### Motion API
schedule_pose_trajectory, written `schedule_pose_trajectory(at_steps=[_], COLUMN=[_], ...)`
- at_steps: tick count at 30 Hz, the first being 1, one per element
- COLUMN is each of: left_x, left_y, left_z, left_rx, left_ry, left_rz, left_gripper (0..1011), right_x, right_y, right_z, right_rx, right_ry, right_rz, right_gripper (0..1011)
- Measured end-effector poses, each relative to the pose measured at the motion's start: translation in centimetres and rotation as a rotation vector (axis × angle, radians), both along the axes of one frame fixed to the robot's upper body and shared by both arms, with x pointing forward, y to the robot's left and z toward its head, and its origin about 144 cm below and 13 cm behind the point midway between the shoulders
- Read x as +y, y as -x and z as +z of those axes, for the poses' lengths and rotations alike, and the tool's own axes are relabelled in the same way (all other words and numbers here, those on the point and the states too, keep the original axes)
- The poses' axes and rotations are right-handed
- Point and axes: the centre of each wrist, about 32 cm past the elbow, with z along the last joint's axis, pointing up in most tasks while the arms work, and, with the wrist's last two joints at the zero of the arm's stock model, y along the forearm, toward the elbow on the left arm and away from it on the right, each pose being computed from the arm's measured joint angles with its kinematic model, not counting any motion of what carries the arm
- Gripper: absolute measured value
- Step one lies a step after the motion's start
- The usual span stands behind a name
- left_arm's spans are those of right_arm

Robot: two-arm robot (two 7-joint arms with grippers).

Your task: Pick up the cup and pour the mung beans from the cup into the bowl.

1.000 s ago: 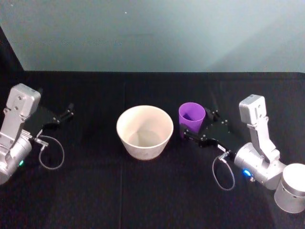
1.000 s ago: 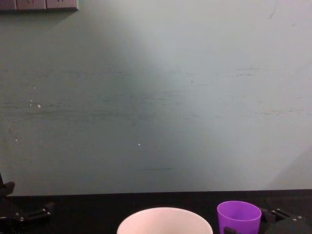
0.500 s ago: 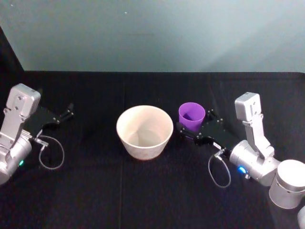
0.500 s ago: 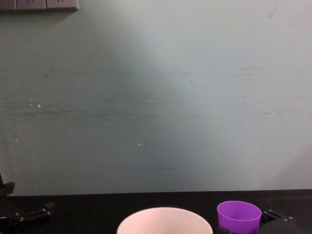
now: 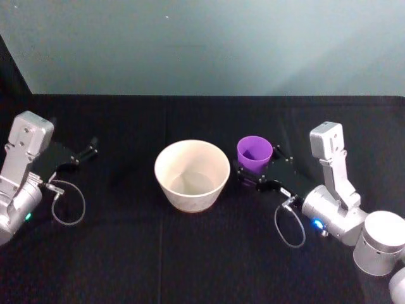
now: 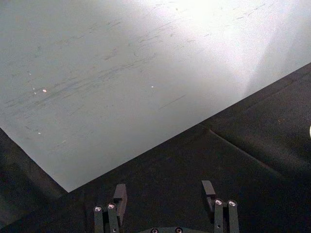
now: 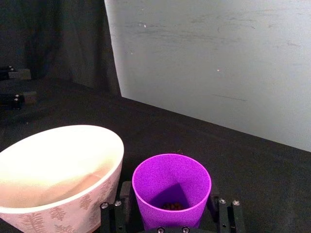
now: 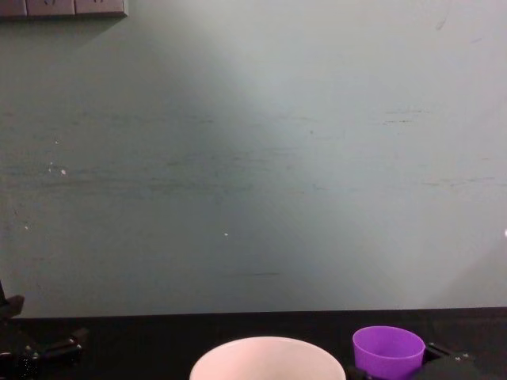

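The purple cup (image 5: 254,152) stands upright on the black table, just right of the white bowl (image 5: 192,174). My right gripper (image 5: 256,164) is open, with one finger on each side of the cup's lower half. In the right wrist view the cup (image 7: 171,189) sits between the fingers (image 7: 118,209), and a few dark mung beans (image 7: 170,206) lie at its bottom. The bowl (image 7: 58,165) is right beside it, with a leaf print on its outside. My left gripper (image 5: 88,149) rests open over the table at the far left, holding nothing.
A black cloth covers the table (image 5: 190,253), with a pale wall behind it. There is bare cloth in front of the bowl and between the bowl and the left arm. The chest view shows the bowl rim (image 8: 268,348) and the cup (image 8: 388,348) at its lower edge.
My right arm has slid forward and left, bringing its fingers farther along both sides of the cup. The cup, the bowl and the left arm have stayed put.
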Motion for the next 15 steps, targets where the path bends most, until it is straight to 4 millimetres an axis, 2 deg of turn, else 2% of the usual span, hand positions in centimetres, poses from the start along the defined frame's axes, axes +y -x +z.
schedule_pose_trajectory(at_steps=[7, 15], left_x=[0.00, 0.00], left_y=[0.00, 0.00], left_z=[0.00, 0.00], left_rx=[0.000, 0.000], left_ry=[0.000, 0.000], left_rz=[0.000, 0.000], left_gripper=[1000, 1000], right_x=[0.01, 0.11], right_y=[0.09, 0.24], right_z=[0.00, 0.48], right_rx=[-0.002, -0.014], right_ry=[-0.006, -0.006], right_rz=[-0.004, -0.002], right_gripper=[800, 736])
